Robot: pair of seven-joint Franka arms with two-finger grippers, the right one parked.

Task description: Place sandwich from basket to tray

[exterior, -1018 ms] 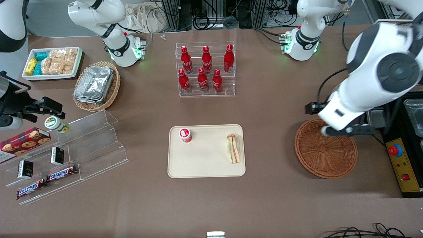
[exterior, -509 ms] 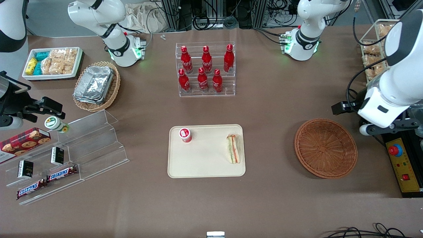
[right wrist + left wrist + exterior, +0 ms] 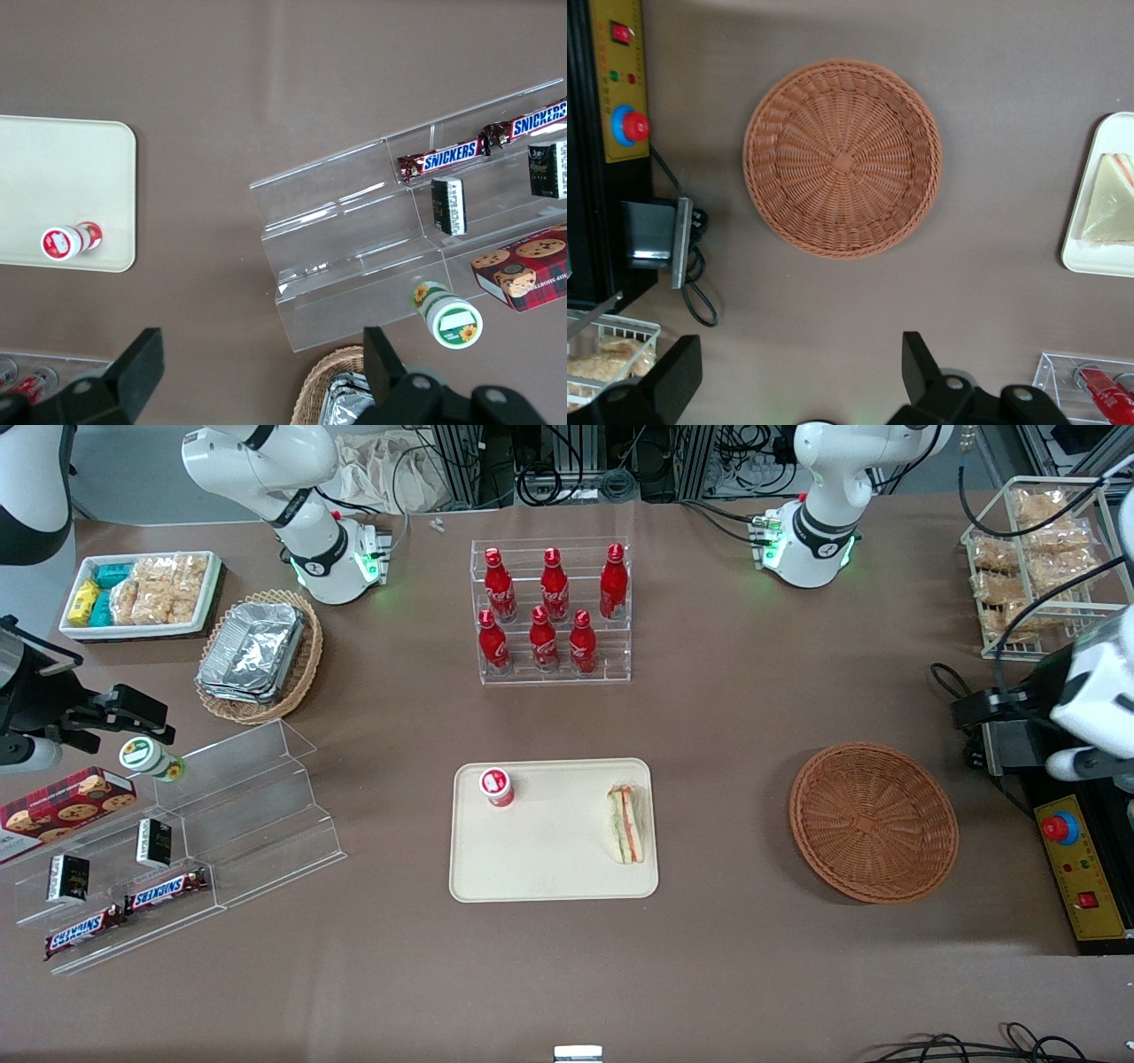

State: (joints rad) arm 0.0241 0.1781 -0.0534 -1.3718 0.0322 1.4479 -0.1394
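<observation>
We see the sandwich (image 3: 626, 824) lying on the tray (image 3: 549, 881), the basket (image 3: 873, 822) empty. Our gripper (image 3: 802, 381), jaws open, hangs above the desk; little can fail now.

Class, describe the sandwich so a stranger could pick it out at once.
Find the cream tray in the middle of the table. The sandwich lies on it, at the edge nearest the empty brown basket: layered wedge, unlike the round red-capped cup.
</observation>
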